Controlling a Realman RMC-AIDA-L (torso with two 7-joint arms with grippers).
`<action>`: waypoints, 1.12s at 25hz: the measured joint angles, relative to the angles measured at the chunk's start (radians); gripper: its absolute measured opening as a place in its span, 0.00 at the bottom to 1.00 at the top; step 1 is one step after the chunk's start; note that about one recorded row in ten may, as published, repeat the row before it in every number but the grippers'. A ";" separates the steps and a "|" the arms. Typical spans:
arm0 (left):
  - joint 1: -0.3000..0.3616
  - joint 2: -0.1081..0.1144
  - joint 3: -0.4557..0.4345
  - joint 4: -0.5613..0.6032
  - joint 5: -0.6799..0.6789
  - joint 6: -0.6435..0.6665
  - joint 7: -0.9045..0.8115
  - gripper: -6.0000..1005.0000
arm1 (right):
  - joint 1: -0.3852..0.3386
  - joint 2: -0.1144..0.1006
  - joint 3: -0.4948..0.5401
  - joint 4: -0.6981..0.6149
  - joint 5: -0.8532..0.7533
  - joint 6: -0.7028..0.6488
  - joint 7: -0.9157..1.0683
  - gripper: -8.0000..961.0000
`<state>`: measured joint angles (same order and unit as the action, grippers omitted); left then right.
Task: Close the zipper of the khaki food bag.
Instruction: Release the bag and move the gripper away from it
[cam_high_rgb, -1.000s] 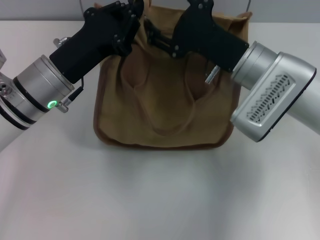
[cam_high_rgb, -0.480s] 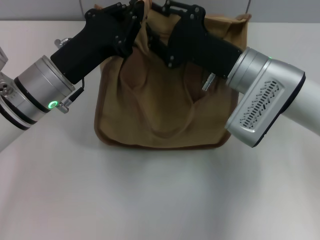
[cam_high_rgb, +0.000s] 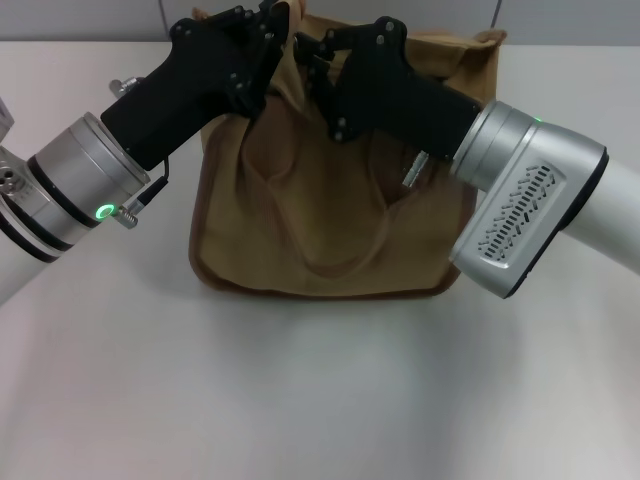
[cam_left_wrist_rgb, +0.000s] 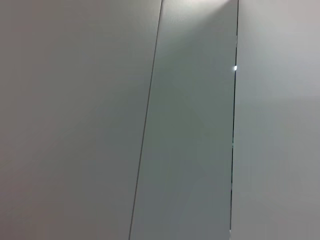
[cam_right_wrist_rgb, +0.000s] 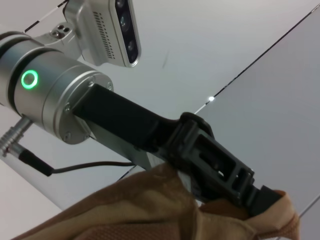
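Note:
The khaki food bag stands at the back middle of the white table, its looped handles hanging down the front. My left gripper is at the bag's top left corner. In the right wrist view the left gripper is shut on a fold of the bag's fabric. My right gripper is on the bag's top edge, just to the right of the left one. The zipper and its pull tab are hidden behind the grippers.
The white table stretches open in front of the bag. A grey panelled wall stands behind, and it is all the left wrist view shows. Both arms cross over the bag's upper part.
My right gripper has moved down a little, and its fingers have been closing. The left gripper has held still on the bag's corner.

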<state>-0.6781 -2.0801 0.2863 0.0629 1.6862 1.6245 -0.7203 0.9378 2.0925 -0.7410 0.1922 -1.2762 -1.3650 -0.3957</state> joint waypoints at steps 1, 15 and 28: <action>0.001 0.000 0.000 0.000 0.000 0.000 0.001 0.04 | -0.002 0.000 0.000 0.000 0.000 0.000 0.000 0.14; 0.150 0.010 -0.115 0.080 -0.009 -0.004 -0.016 0.04 | -0.077 0.000 0.038 -0.018 0.001 -0.001 0.013 0.02; 0.214 0.014 -0.128 0.120 -0.073 -0.022 -0.016 0.04 | -0.219 0.000 0.091 -0.054 0.006 -0.031 0.015 0.03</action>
<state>-0.4637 -2.0663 0.1580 0.1826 1.6131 1.6029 -0.7364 0.7187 2.0924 -0.6495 0.1377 -1.2700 -1.3964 -0.3804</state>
